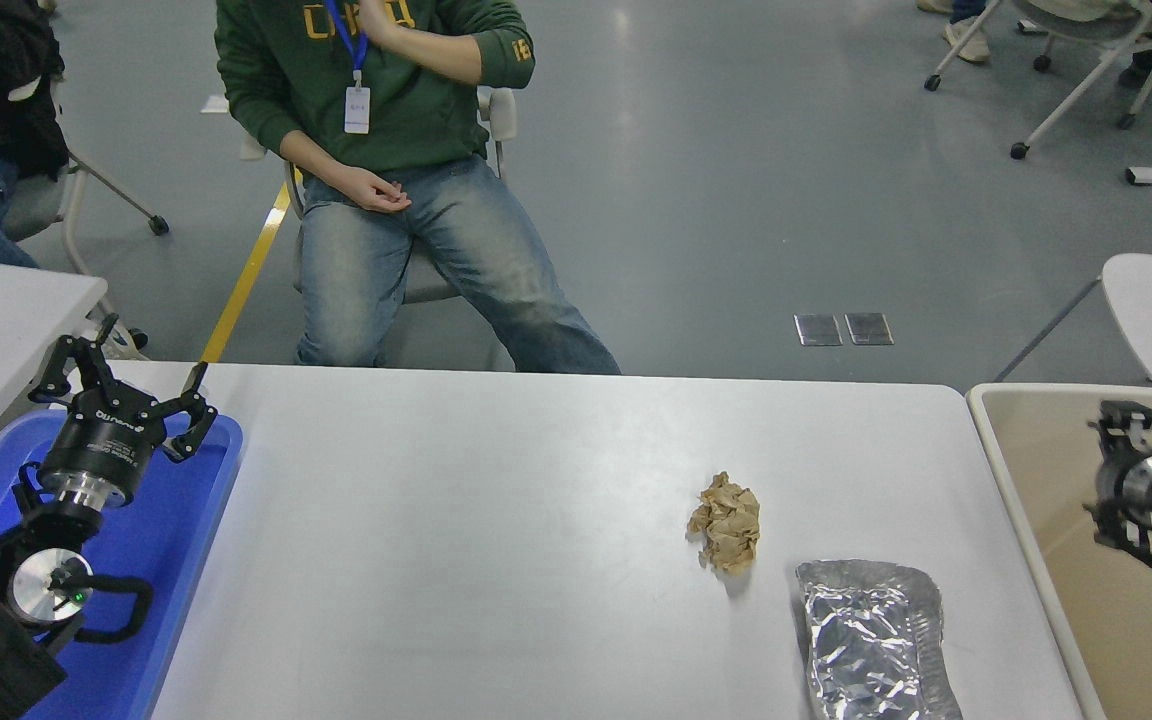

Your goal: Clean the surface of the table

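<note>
Two bits of litter sit on the table surface [496,540], which fills the lower middle of the frame: a crumpled brown paper wad [727,521] right of centre, and a flattened silver foil tray [876,640] just below-right of it, near the bottom edge, close but not touching. My right gripper [1116,440] is at the right edge of the frame, mid-height, hovering over the beige bin [1011,470] that butts up vs. the table's right end. That claw is released. It's carrying nothing I can see. My left gripper [126,385] sits parked at lower left over the blue tray [201,520], fingers splayed wide, grasping nothing. Top of frame: a person in a green hoodie [406,90] & jeans sits on a chair past the far edge, one hand resting on a thigh, other raised.
</note>
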Controlling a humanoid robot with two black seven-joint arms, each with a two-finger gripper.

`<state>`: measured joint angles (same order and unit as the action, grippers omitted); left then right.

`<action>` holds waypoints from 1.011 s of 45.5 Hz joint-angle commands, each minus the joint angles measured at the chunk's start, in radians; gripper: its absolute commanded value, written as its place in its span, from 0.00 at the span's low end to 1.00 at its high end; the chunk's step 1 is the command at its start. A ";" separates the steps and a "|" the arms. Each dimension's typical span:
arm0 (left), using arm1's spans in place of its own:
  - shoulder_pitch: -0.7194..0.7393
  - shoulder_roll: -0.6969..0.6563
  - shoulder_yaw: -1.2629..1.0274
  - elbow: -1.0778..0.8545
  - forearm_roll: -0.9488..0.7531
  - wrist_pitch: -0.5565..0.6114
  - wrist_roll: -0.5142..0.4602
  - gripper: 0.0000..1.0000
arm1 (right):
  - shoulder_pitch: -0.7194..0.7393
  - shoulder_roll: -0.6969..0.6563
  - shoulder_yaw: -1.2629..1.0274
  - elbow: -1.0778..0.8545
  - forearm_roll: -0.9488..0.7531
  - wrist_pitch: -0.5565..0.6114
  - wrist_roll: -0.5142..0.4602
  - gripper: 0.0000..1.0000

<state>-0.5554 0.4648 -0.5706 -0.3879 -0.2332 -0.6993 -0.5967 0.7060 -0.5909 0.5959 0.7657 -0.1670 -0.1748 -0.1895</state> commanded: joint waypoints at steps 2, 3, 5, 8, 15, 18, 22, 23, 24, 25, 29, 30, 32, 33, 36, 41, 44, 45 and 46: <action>0.000 0.000 0.000 0.000 0.000 0.000 0.000 1.00 | -0.069 0.068 0.208 0.227 0.012 0.003 0.002 1.00; 0.000 0.000 0.000 0.000 0.000 0.000 0.000 1.00 | -0.077 0.084 0.219 0.230 0.012 0.003 0.002 1.00; 0.000 0.000 0.000 0.000 0.000 0.000 0.000 1.00 | -0.098 0.121 0.246 0.231 0.012 0.003 0.002 1.00; 0.000 0.000 0.000 0.000 0.000 0.000 0.000 1.00 | -0.129 0.175 0.297 0.239 0.012 0.003 0.010 1.00; 0.000 0.000 0.000 0.000 0.000 0.000 0.000 1.00 | -0.189 0.301 0.397 0.245 0.012 0.003 0.080 1.00; 0.000 0.000 0.000 0.000 0.000 0.000 0.000 1.00 | -0.200 0.332 0.401 0.245 0.012 0.005 0.126 1.00; 0.000 0.000 0.000 0.000 0.000 0.000 0.000 1.00 | -0.209 0.368 0.403 0.245 0.012 0.011 0.206 1.00; 0.000 0.000 0.000 0.000 0.000 0.000 0.000 1.00 | -0.211 0.376 0.403 0.245 0.012 0.014 0.226 1.00; 0.000 0.000 0.000 0.000 0.000 0.000 0.000 1.00 | -0.214 0.385 0.404 0.245 0.012 0.015 0.246 1.00; 0.000 0.000 0.000 0.000 0.000 0.000 0.000 1.00 | -0.218 0.393 0.406 0.245 0.012 0.018 0.264 1.00; 0.000 0.000 0.000 0.000 0.000 0.000 0.000 1.00 | -0.229 0.424 0.423 0.245 0.012 0.031 0.332 1.00; 0.000 0.000 0.000 0.000 0.000 0.000 0.000 1.00 | -0.230 0.430 0.426 0.244 0.012 0.034 0.346 1.00; 0.000 0.000 0.000 0.000 0.000 0.000 0.000 1.00 | -0.238 0.442 0.433 0.244 0.012 0.034 0.372 1.00; 0.000 0.000 0.000 0.000 0.000 0.000 0.000 1.00 | -0.241 0.447 0.435 0.244 0.012 0.035 0.381 1.00; 0.000 0.000 0.000 0.000 0.000 0.000 0.000 1.00 | -0.246 0.450 0.435 0.244 0.012 0.035 0.397 1.00; 0.000 0.000 0.000 0.000 0.000 0.000 0.000 1.00 | -0.252 0.448 0.435 0.245 0.012 0.035 0.398 1.00; 0.000 0.000 0.000 0.000 0.000 0.000 0.000 1.00 | -0.257 0.448 0.435 0.244 0.012 0.035 0.397 1.00; 0.000 0.000 0.000 0.000 0.000 0.000 0.000 1.00 | -0.260 0.448 0.435 0.244 0.011 0.035 0.397 1.00; 0.000 0.000 0.000 0.000 0.000 0.000 0.000 1.00 | -0.261 0.448 0.435 0.244 0.011 0.034 0.397 1.00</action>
<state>-0.5553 0.4648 -0.5706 -0.3881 -0.2331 -0.6994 -0.5967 0.4686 -0.1663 1.0186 1.0076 -0.1550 -0.1441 0.1624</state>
